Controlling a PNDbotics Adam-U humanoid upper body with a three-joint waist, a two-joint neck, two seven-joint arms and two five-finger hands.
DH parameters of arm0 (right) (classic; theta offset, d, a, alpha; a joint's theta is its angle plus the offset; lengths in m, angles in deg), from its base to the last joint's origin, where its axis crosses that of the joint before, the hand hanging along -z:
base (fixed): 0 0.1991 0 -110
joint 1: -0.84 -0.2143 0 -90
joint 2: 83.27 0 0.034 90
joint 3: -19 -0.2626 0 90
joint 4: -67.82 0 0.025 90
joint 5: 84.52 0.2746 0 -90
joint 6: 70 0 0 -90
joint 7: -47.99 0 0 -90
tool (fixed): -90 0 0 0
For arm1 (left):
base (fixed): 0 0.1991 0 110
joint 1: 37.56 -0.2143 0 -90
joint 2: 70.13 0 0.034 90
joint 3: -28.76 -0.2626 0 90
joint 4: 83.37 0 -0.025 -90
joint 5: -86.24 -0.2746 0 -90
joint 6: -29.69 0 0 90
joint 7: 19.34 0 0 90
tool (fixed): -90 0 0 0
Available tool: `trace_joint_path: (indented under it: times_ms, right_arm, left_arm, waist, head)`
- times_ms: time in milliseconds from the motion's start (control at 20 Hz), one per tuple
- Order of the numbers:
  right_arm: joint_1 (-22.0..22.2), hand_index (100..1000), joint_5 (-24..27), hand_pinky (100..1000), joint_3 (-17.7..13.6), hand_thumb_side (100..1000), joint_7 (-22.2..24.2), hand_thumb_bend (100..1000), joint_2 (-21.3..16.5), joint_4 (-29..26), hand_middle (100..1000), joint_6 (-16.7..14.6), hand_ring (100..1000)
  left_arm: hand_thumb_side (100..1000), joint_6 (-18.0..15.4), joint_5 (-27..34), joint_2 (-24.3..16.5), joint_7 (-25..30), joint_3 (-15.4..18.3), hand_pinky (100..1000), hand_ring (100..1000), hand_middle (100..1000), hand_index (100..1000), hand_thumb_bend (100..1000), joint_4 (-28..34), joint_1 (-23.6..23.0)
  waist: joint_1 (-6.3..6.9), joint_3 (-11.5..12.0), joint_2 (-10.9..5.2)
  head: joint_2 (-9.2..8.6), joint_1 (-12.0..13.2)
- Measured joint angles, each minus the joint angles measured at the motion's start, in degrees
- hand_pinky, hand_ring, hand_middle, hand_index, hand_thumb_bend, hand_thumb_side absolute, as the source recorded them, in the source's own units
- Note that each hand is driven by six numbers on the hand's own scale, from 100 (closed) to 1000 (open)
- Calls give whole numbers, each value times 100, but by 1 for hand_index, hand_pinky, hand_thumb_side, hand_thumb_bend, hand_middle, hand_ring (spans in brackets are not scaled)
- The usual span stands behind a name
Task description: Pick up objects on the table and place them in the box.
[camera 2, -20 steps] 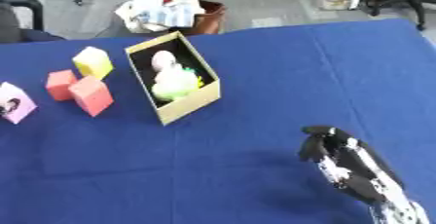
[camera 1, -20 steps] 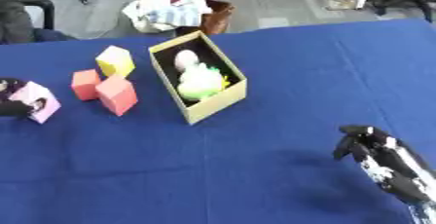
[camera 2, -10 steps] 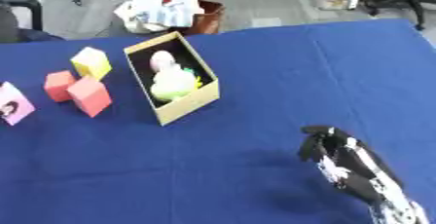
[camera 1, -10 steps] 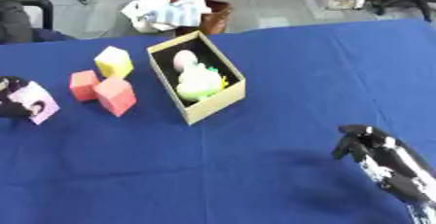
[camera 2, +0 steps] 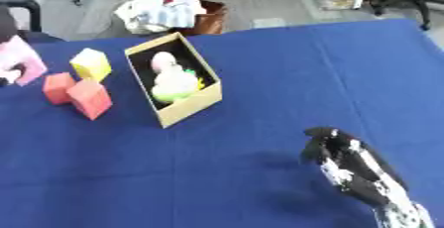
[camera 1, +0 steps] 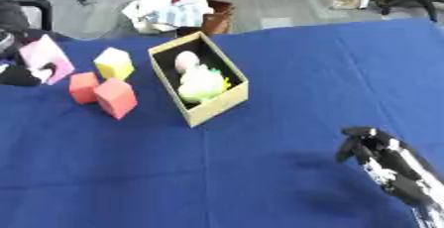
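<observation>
Scanning from the left edge, we see the left hand [camera 1: 19,75], dark, at the far left over the blue table [camera 1: 286,63]. It is closed on a pink cube, which stands tilted against it; the fingers show at the block's lower edge. The block looks raised off the cloth, though we cannot tell for sure.

Next to the right, a yellow cube [camera 1: 114,63] sits on the table, just beside the box's left wall. Below it, two red blocks: a small red cube [camera 1: 83,87] and a larger red block [camera 1: 116,98], touching or nearly touching each other. All three are outside the box.

Then the box [camera 1: 217,108]: open cardboard, tan walls, dark inside, set at an angle with its long axis running away from us. Inside we see a pale pink rounded thing [camera 1: 187,61] at the far end and a light green and yellow thing [camera 1: 201,84] nearer the middle. We cannot make out what they are.

Beyond the table's far edge, a brown basket [camera 1: 215,20] holds a heap of white cloth [camera 1: 169,8].

At the lower right, the right hand [camera 1: 374,147] hangs above the table, fingers curled, holding nothing, well apart from the box and the blocks. Its shadow falls on the cloth to its left.
</observation>
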Motion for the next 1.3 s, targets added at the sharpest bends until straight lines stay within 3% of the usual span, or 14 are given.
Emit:
trace_joint_path:
  times_ms: [200,400,600,800,850,1000,1050,1100,1150,1300]
  right_arm:
    - [5,784,0,566,7,432,14,100,0,30,541,-5,583]
    - [4,784,0,567,35,428,36,100,5,34,541,-11,583]
    - [1,784,3,567,38,432,51,100,36,38,541,-23,583]
    - [1,784,4,567,67,433,72,100,49,60,541,-38,583]
    - [1,783,5,567,68,433,73,100,50,63,541,-39,583]
    - [0,784,5,567,69,433,74,100,50,64,541,-39,583]
    - [0,784,5,567,69,434,74,100,50,64,541,-38,583]
    - [0,784,6,567,69,436,75,100,50,64,541,-38,583]
    - [0,784,6,567,69,434,75,100,50,64,541,-37,583]
    - [0,784,6,567,69,433,77,100,50,64,541,-36,583]
  left_arm:
    - [250,-120,-159,470,169,-526,703,559,539,812,100,79,598]
    - [249,-248,-671,1139,255,-933,713,590,577,829,100,-385,1118]
    - [257,-385,-1223,1721,185,-1123,731,629,629,849,100,-1090,1379]
    - [263,-560,-1623,2056,64,-1173,768,690,701,877,125,-1605,1478]
    - [288,-603,-1700,2095,26,-1182,790,718,732,888,206,-1661,1491]
    - [466,-708,-1967,2143,-124,-1219,831,768,788,903,270,-1726,1493]
    - [601,-724,-2063,2147,-189,-1223,859,801,824,915,321,-1727,1493]
    - [717,-732,-2142,2148,-264,-1223,876,817,842,922,280,-1727,1491]
    - [762,-729,-2202,2149,-345,-1221,886,827,854,928,381,-1726,1485]
    - [884,-696,-2276,2140,-560,-1187,904,846,880,938,422,-1680,1467]
  waist:
    - [-2,-41,0]
    - [-7,-89,0]
    - [-32,-102,0]
    - [-45,-101,0]
    - [-45,-101,0]
    - [-45,-101,0]
    - [-45,-101,0]
    - [-45,-100,0]
    - [-45,-100,0]
    - [-45,-99,0]
  head:
    - [2,23]
    - [4,57]
    - [6,75]
    - [6,86]
    - [6,86]
    - [5,72]
    - [4,65]
    - [2,62]
    - [1,60]
    - [1,50]
